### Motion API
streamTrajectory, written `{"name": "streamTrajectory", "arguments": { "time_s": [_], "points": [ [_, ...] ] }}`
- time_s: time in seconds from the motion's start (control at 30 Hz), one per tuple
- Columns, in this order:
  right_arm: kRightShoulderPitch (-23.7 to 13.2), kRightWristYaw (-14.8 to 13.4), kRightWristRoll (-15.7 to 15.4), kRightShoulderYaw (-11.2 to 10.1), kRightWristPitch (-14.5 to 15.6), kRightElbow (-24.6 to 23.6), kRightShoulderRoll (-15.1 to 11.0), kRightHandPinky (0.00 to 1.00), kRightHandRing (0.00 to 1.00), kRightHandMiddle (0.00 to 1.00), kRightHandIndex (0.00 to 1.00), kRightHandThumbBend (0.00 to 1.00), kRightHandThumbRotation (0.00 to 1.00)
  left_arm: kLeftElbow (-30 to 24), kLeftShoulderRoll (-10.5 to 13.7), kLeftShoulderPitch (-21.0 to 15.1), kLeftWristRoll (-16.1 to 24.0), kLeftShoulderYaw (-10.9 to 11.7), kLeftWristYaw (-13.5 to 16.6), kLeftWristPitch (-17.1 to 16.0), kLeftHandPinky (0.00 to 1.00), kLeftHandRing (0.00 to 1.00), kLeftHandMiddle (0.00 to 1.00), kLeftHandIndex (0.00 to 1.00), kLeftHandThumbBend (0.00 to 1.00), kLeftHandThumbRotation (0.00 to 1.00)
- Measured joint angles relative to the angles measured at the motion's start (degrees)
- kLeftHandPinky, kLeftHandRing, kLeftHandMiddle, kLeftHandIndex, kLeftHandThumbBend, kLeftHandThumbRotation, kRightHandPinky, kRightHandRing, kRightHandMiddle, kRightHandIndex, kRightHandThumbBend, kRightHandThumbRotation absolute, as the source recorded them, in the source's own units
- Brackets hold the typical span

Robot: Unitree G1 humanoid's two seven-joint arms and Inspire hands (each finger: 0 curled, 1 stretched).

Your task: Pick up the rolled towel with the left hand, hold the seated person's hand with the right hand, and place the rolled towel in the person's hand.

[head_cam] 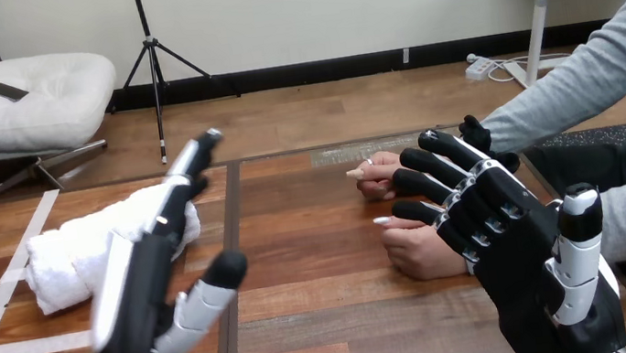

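A white rolled towel (84, 250) lies on the wooden table (330, 322) at the left. My left hand (146, 297) hovers just in front of it, fingers straight and pointing forward and slightly up, past the towel, thumb out to the right; it is open and holds nothing. My right hand (525, 262) is raised at the right, palm toward the camera, fingers spread and open. Behind it two hands of the person rest on the table: the nearer hand (417, 250) and the farther hand (376, 175). My right fingers overlap them in view; no grasp shows.
The person's grey sleeves (574, 89) come in from the right edge. White tape lines (21, 264) cross the table's left part. A dark seam (230, 271) runs down the table between my two hands.
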Motion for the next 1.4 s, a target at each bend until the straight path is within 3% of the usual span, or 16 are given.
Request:
{"name": "streamTrajectory", "arguments": {
  "time_s": [0.63,0.87,1.4],
  "points": [
    [-0.1,-0.1,0.0,-0.1,0.0,0.1,0.0,0.80,0.86,0.85,0.86,0.84,1.00,4.5,7.9,-7.8,4.0,3.6,3.4,0.4,0.95,0.95,0.94,0.93,1.00,0.93],
    [-0.2,0.0,0.0,-0.1,0.0,0.3,0.0,0.79,0.86,0.86,0.86,0.84,1.00,5.1,10.4,-10.4,5.0,3.8,3.8,2.2,0.92,0.93,0.94,0.92,1.00,0.91],
    [-0.5,-0.2,-0.1,-0.1,0.0,0.7,0.0,0.79,0.86,0.85,0.86,0.85,1.00,9.6,14.4,-16.5,11.3,3.6,7.0,4.8,0.89,0.91,0.92,0.91,0.91,0.87]
  ]
}}
